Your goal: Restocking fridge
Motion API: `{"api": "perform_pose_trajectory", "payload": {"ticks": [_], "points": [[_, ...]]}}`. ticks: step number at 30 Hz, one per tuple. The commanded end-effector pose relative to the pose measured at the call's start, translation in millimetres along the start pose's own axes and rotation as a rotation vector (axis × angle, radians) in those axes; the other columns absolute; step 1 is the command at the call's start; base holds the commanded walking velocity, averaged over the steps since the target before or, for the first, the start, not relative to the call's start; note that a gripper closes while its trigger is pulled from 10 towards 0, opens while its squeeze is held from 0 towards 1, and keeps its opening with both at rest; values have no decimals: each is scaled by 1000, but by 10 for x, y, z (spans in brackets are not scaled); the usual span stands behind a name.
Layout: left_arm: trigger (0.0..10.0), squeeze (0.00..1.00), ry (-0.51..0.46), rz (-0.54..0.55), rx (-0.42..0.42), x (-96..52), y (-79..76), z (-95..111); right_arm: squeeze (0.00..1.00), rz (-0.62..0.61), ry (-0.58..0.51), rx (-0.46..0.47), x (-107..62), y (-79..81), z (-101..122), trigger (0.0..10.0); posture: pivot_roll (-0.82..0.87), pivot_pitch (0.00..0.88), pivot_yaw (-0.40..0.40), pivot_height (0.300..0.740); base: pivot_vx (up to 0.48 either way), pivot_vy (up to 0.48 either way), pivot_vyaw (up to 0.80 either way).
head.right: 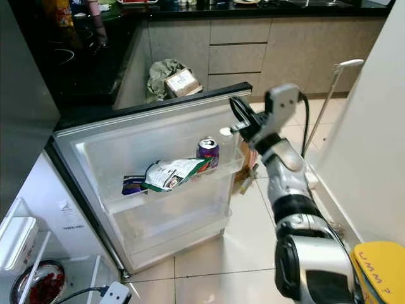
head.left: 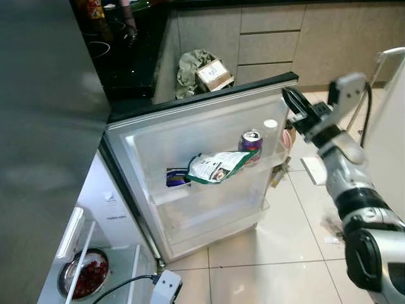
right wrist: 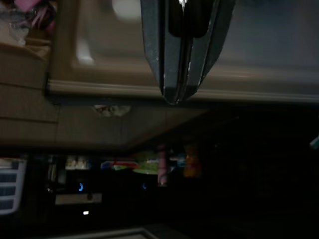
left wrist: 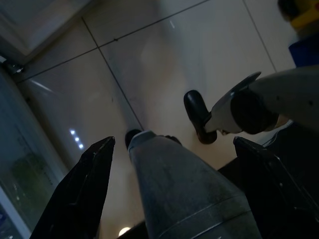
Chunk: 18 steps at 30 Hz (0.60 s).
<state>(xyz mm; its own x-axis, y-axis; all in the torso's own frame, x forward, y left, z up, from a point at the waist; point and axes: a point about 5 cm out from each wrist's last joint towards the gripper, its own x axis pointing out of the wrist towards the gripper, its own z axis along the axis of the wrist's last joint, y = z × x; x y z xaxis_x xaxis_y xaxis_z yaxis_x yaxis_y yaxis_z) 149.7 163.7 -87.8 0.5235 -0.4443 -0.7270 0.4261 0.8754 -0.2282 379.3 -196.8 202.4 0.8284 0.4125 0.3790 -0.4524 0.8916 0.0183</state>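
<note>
Fridge door [head.left: 209, 183] is swung wide open, white inner liner facing up toward the head camera, dark top edge. On its middle door shelf [head.left: 190, 190] 1 purple drink can [head.left: 252, 142] is stood upright at the outer end; a green-and-white snack bag [head.left: 216, 166] is laid flat just beside it, touching the can, and a dark blue packet [head.left: 177, 177] is tucked at the hinge end. A metal bowl of red fruit [head.left: 84, 274] is seen inside the fridge, low down.

Right gripper [head.left: 292, 100] is raised at the door's upper outer corner, arm extended forward, fingers pressed together with nothing between them. Left gripper [left wrist: 174, 169] is hung over the tiled floor [left wrist: 164, 64], fingers spread wide, holding nothing.
</note>
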Motion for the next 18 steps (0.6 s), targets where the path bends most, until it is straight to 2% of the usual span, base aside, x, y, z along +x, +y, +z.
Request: {"api": "perform_pose_trajectory", "payload": {"ticks": [1,2,4,7,9,11,14,15,16,18], "points": [[10000,0,28,-4,-15,10,-45,-56,0,13,-18,22,-23,-11,22,10000,-20,0,-5,740,0,0,0],[10000,0,28,-4,-15,10,-45,-56,0,13,-18,22,-23,-11,22,10000,-20,0,-5,740,0,0,0],[10000,0,33,-2,-17,14,-46,-57,0,24,-2,66,-177,-31,-67,10000,-31,0,-2,740,0,0,0],[10000,0,35,-2,-17,16,-48,-57,0,53,8,93,-257,-12,-114,10000,-33,0,-2,740,0,0,0],[10000,0,33,-2,-17,29,-54,-39,0,178,67,145,-466,85,-232,10000,-40,0,-2,740,0,0,0],[10000,0,33,-2,-17,29,-54,-39,0,178,67,145,-466,85,-232,10000,-40,0,-2,740,0,0,0],[10000,0,27,-1,-16,50,-61,-4,0,311,185,202,-778,178,-403,10000,-52,0,0,740,0,0,0],[10000,0,27,-1,-16,50,-61,-4,0,311,185,202,-778,178,-403,10000,-52,0,0,740,0,0,0],[10000,0,23,-3,-17,56,-63,10,0,358,245,214,-926,202,-476,10000,-53,0,0,740,0,0,0],[10000,0,23,-3,-17,56,-63,10,0,358,245,214,-926,202,-476,10000,-53,0,0,740,0,0,0]]}}
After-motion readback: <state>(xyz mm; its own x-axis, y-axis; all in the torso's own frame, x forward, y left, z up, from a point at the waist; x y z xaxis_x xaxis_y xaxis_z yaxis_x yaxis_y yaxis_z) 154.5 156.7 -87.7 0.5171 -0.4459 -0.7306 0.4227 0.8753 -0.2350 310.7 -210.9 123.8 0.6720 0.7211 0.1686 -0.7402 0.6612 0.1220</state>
